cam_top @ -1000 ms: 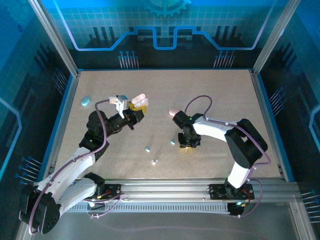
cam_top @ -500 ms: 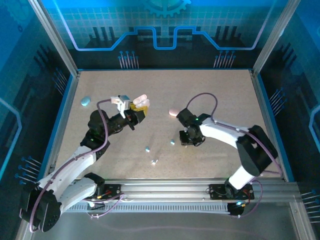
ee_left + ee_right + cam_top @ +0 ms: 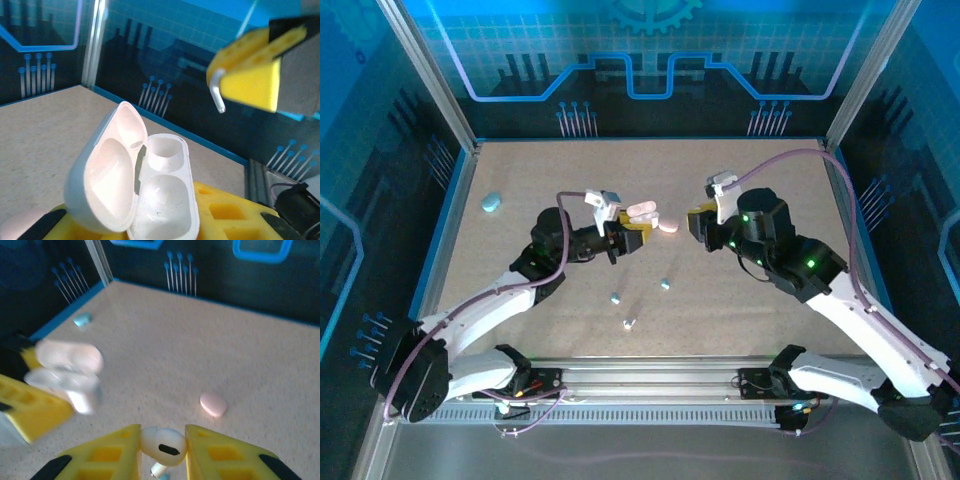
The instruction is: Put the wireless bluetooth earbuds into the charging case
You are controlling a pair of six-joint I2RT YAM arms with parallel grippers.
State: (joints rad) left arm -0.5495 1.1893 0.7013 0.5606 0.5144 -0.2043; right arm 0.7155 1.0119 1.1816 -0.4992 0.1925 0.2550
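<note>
My left gripper [image 3: 628,228] is shut on an open white charging case [image 3: 640,211] and holds it above the middle of the table. In the left wrist view the case [image 3: 150,190] has its lid swung left and both wells are empty. A white earbud [image 3: 162,444] sits pinched between the yellow fingers of my right gripper [image 3: 162,452], stem pointing down. That gripper [image 3: 702,222] hangs a short way right of the case and apart from it. The left wrist view shows its yellow finger [image 3: 255,80] and the earbud's stem [image 3: 216,95] above the case.
A closed pink case [image 3: 667,225] lies on the table between the two grippers. A light blue case [image 3: 492,203] rests at the far left. Two light blue earbuds [image 3: 616,298] [image 3: 665,284] and a silvery white earbud [image 3: 629,323] lie nearer the front edge.
The right arm rose from the table near the front earbuds and swung back toward the left gripper. The left arm carried the open case to the right, toward the centre.
</note>
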